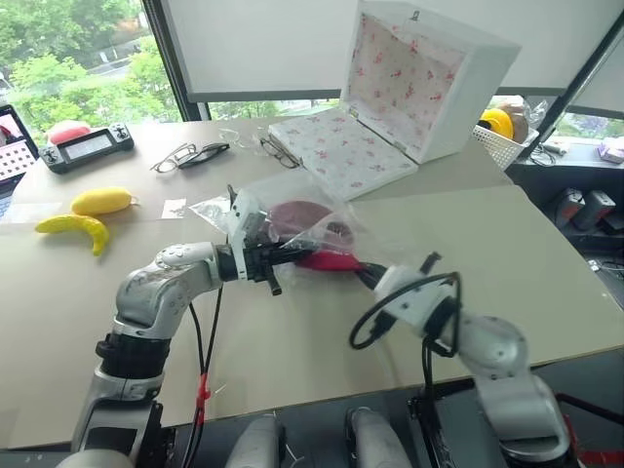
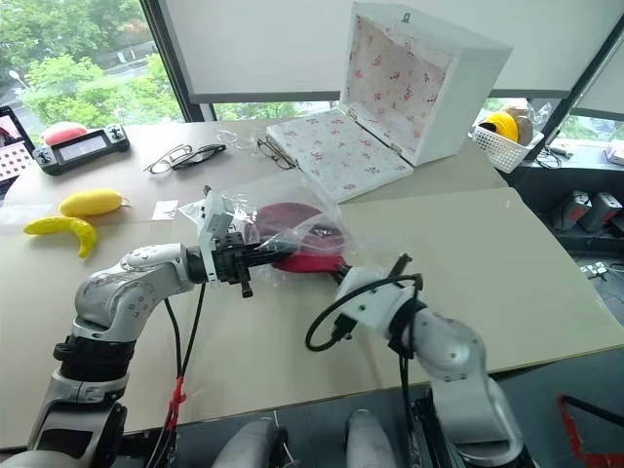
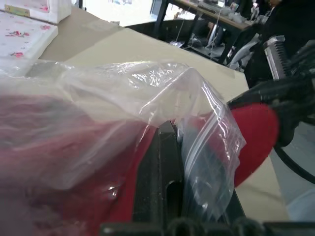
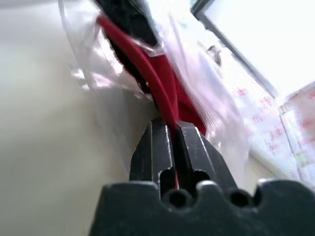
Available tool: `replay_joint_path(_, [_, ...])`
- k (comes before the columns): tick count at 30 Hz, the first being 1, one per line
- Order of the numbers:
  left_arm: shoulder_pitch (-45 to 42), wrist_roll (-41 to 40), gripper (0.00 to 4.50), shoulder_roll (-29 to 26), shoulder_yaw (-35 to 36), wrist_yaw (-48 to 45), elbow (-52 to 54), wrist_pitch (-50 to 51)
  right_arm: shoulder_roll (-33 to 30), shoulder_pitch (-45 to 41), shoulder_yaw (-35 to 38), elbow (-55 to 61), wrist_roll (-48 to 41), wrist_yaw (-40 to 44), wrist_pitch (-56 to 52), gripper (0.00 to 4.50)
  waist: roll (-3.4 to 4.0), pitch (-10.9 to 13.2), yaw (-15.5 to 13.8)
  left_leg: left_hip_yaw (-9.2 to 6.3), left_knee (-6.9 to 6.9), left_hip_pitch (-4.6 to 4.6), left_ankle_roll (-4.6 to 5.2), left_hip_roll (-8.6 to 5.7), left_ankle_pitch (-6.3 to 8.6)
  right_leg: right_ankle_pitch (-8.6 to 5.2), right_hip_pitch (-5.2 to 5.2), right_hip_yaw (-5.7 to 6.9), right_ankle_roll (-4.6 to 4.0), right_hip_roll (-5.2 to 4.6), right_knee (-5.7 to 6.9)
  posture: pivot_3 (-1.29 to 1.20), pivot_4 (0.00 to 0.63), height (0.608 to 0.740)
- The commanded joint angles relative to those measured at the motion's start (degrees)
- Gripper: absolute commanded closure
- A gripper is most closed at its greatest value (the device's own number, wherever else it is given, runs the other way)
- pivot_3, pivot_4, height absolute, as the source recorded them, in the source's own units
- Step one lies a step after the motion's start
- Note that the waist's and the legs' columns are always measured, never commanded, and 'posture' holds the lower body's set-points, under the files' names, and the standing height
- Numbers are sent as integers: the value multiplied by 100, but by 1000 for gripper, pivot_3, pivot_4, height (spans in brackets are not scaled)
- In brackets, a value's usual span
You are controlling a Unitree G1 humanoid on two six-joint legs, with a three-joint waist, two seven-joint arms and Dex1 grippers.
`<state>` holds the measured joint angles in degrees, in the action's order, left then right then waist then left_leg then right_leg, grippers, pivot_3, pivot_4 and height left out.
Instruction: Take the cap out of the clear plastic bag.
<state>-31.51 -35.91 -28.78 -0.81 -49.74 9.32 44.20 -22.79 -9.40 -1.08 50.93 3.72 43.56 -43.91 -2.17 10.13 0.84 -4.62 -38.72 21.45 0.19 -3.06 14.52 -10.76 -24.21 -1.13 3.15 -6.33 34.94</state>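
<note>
The clear plastic bag lies crumpled at the middle of the table. The dark red cap is inside it, and its red brim pokes out of the bag's mouth toward me. My left gripper reaches in level from the left and is shut on the bag's edge; in the left wrist view its fingers pinch the plastic film. My right gripper comes from the right and is shut on the brim; in the right wrist view the red edge runs between its jaws.
An open white floral-lined box stands behind the bag. Three pairs of glasses lie at the back, with a handheld console farther left. A banana and another yellow fruit lie at the left, and a white basket at the far right.
</note>
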Motion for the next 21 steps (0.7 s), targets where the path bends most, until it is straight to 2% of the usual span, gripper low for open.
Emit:
replay_joint_path(1, [249,182,4500,-365,-166,-434,87,-240,-55,-502,1615,888,-1818,656,-1150,4482,1,1,-3,0,0,0,1,-1,0,0,-1,0,0,0,2,0,150,740])
replay_joint_path(4, [719,544,4500,-893,-273,-970,-121,-848,-317,-763,2937,907,-3373,993,-1860,4482,10,5,13,2,10,0,6,0,4,-1,-5,0,-7,0,0,0,150,740])
replay_joint_path(6, [964,746,4500,-1126,-240,-1203,-364,-1265,-375,-1033,3830,798,-4483,896,-2253,4482,21,11,17,7,23,-5,7,5,4,-4,-8,-1,-17,0,0,0,150,740])
replay_joint_path(8, [1053,882,4500,-1241,-168,-1345,-647,-1592,-592,-1321,4515,433,-5547,502,-2496,4482,28,18,-8,5,31,-7,7,9,4,-10,-10,3,-21,3,2,0,150,740])
replay_joint_path(10, [1042,1388,4500,-1440,-237,-1480,-1287,-2353,-1113,-1574,5192,-290,-7102,-215,-2348,4482,32,23,-33,5,31,-7,7,19,3,-13,-7,10,-24,4,2,0,150,740])
replay_joint_path(12, [898,1800,4500,-1509,-284,-1491,-1946,-3019,-1645,-1729,5506,-939,-8253,-1006,-2023,4482,28,25,-55,10,31,-4,7,23,3,-14,-1,15,-24,-2,-8,0,150,740])
replay_joint_path(14, [671,2282,4500,-1505,-342,-1304,-2704,-3840,-2115,-1843,5607,-1435,-8906,-1611,-1701,4482,31,27,-79,17,32,1,8,21,3,-14,-3,17,-26,-10,-12,0,150,740])
replay_joint_path(15, [580,2539,4500,-1512,-390,-1221,-3055,-4317,-2293,-1872,5598,-1572,-9047,-1839,-1565,4482,30,27,-86,19,32,5,8,16,3,-9,-4,16,-33,-15,-15,0,150,740])
replay_joint_path(16, [470,2819,4500,-1511,-433,-1060,-3427,-4877,-2451,-1924,5467,-1641,-8830,-2053,-1452,4482,30,26,-94,24,32,9,8,14,3,-6,-5,16,-37,-17,-17,0,150,740])
replay_joint_path(19, [84,3291,4500,-1375,-326,-397,-4399,-6217,-2729,-2023,4654,-1590,-7428,-2495,-926,4482,30,26,-86,30,33,13,10,15,4,1,-11,13,-46,-19,-17,0,150,740])
replay_joint_path(21, [-91,3414,4500,-1283,-237,-65,-4819,-6866,-3011,-1707,3755,-1365,-5982,-2465,-279,4482,30,25,-85,33,31,16,10,15,4,0,-16,14,-41,-20,-13,0,150,740])
